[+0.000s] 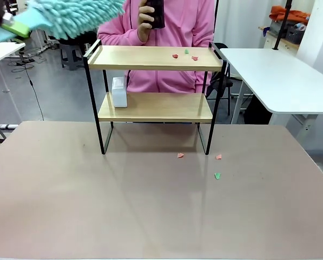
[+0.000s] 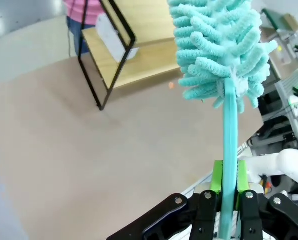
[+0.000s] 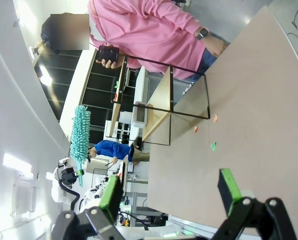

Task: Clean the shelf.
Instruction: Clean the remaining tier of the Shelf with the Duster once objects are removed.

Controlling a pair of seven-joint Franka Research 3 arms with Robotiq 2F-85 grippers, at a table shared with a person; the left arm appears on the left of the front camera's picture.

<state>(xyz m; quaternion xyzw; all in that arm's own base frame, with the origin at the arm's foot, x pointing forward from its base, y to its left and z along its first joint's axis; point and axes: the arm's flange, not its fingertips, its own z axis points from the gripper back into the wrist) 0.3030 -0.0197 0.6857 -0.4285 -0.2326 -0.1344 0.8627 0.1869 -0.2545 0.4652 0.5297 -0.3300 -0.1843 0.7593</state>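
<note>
The shelf (image 1: 150,57) stands at the table's back edge, with three small red and green scraps (image 1: 186,54) on the right of its top board. High up to the left of the shelf, at the front view's top left, my left gripper (image 1: 15,26) is shut on the handle of a fluffy teal duster (image 1: 77,16). In the left wrist view its green pads (image 2: 217,182) clamp the teal handle, the duster head (image 2: 218,45) pointing toward the shelf (image 2: 139,55). My right gripper (image 3: 171,187) stands open and empty, far from the shelf (image 3: 163,95) and well off the table.
A white box (image 1: 119,92) sits at the left of the lower board. Three scraps (image 1: 180,155) (image 1: 218,157) (image 1: 217,175) lie on the tabletop before the shelf's right legs. A person in pink (image 1: 166,32) behind the shelf holds a phone (image 1: 155,12). A white table (image 1: 280,70) stands at right.
</note>
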